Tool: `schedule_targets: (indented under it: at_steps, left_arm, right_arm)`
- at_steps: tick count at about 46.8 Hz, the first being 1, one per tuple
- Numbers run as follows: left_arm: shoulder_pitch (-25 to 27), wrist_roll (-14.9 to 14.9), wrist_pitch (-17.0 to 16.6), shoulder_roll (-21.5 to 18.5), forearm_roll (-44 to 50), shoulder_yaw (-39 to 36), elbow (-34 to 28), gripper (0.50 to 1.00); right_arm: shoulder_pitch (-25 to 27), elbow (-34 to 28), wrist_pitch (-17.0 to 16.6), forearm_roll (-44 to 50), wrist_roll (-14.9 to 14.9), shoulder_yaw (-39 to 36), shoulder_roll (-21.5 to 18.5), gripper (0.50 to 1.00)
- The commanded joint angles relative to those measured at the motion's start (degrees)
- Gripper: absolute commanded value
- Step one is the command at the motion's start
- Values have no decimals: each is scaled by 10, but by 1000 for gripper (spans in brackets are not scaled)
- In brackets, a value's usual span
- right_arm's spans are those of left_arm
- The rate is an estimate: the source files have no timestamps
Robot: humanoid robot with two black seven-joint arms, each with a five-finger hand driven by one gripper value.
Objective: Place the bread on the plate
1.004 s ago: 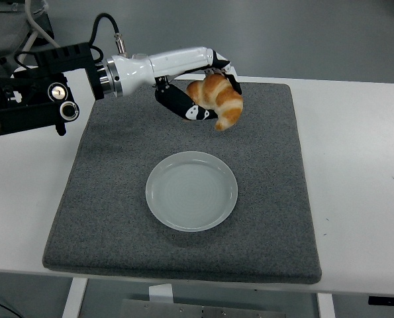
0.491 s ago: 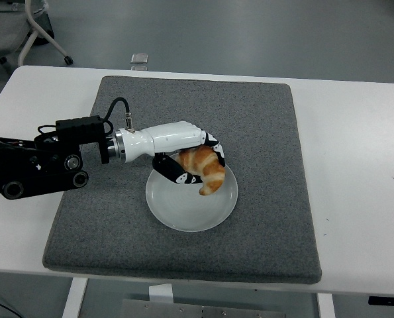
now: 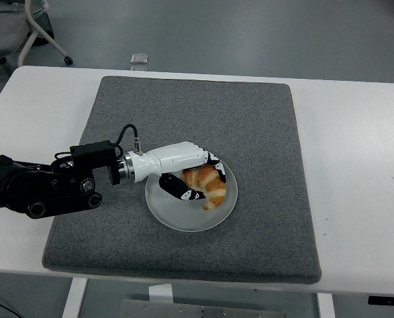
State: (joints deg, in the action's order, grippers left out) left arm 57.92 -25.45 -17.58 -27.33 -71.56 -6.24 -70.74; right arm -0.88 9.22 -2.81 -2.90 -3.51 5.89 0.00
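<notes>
White surface [image 3: 355, 165] bears a grey mat [image 3: 263, 132]; left hand [image 3: 183, 169], fingers clamped on a croissant [image 3: 208, 185], over a pale plate [image 3: 177, 215].

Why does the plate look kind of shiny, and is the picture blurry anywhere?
Head view: the plate shows only soft sheen, no harsh glare; the bread and left hand look sharp; shadows on the grey mat are faint under even light.

I am looking down on a white bench [image 3: 355, 132] that runs across the whole view, its near edge along the bottom. A large grey mat [image 3: 263, 132] lies flat on it, covering the middle and leaving bare white on both sides. A round pale plate [image 3: 183, 218] sits on the mat's near half.
</notes>
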Motion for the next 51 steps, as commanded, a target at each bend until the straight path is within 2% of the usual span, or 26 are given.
schedule_targets:
  at_steps: [1,32,42,51]
  left_arm:
    - [-6,0,0,4,0,1,2,500]
    - [-28,0,-2,0,14,14,9,503]
    - [-45,1,-11,-4,18,38,6,690]
    - [-47,1,-12,-18,18,38,-10,735]
  right_arm:
    - [0,0,0,0,0,0,0,930]
    - [-1,0,0,0,0,0,0,930]
    - [-1,0,0,-1,0,0,0,930]
    - [-1,0,0,0,0,0,0,930]
